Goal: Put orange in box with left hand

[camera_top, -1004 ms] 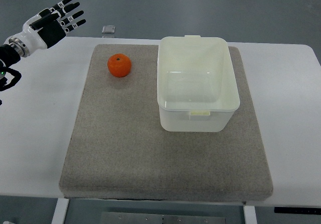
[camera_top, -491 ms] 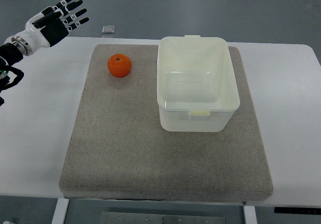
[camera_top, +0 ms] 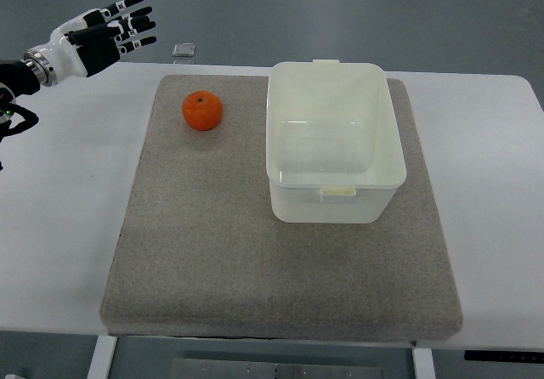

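An orange (camera_top: 202, 111) rests on the grey felt mat (camera_top: 212, 251), near its back left corner. To its right stands an empty, translucent white plastic box (camera_top: 334, 140). My left hand (camera_top: 106, 32) hovers at the upper left, beyond the table's back edge and up-left of the orange, clear of it. Its black-and-white fingers (camera_top: 134, 25) are spread and hold nothing. No right arm shows in the top view.
The mat lies on a white table (camera_top: 59, 226). A small grey square object (camera_top: 184, 50) sits at the table's back edge, just behind the mat. Grey floor lies beyond the table.
My left hand has drifted to the right, turning so its fingers point more to the right. The orange and box have stayed put.
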{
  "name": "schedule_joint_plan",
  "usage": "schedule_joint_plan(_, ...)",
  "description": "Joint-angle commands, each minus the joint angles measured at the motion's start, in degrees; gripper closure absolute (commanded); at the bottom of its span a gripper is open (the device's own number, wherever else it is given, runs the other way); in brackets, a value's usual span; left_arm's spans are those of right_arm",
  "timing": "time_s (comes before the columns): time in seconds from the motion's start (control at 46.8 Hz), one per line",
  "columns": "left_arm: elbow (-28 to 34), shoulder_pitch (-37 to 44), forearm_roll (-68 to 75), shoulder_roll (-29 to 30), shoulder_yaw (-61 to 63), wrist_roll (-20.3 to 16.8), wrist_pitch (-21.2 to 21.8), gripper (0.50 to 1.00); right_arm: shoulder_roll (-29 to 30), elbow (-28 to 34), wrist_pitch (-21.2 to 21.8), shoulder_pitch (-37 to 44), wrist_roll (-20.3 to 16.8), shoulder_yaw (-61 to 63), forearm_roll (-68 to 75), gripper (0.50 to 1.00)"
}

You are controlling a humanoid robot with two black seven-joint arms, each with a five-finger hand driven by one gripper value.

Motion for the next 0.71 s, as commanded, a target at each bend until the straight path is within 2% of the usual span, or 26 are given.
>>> schedule_joint_plan(0.0, -0.5, -0.6, 9.3, 0.0, 0.0, -3.2, 0.0, 0.506, 0.0, 0.0, 0.0, 0.0, 0.0, 0.0, -0.1, 0.574)
schedule_joint_plan(0.171, -0.6, -2.1, 27.4, -0.1, 0.0, -8.8, 0.0, 0.506, 0.0, 0.0, 0.0, 0.0, 0.0, 0.0, 0.0, 0.574)
schedule_joint_plan(0.427, -5.2, -4.3, 44.3, 0.0, 4.6, -9.5, 0.1, 0.506, 0.0, 0.1, 0.0, 0.0, 0.0, 0.0, 0.0, 0.574)
schedule_joint_plan(0.513, -6.9, -5.6, 49.3, -0.1, 6.0, -10.8, 2.0, 0.506, 0.0, 0.1, 0.0, 0.0, 0.0, -0.1, -0.1, 0.574)
schedule_joint_plan(0.684, -11.4, -6.2, 62.0, -1.1, 6.7, -12.0, 9.7, 0.506, 0.0, 0.0, 0.0, 0.0, 0.0, 0.0, -0.1, 0.574)
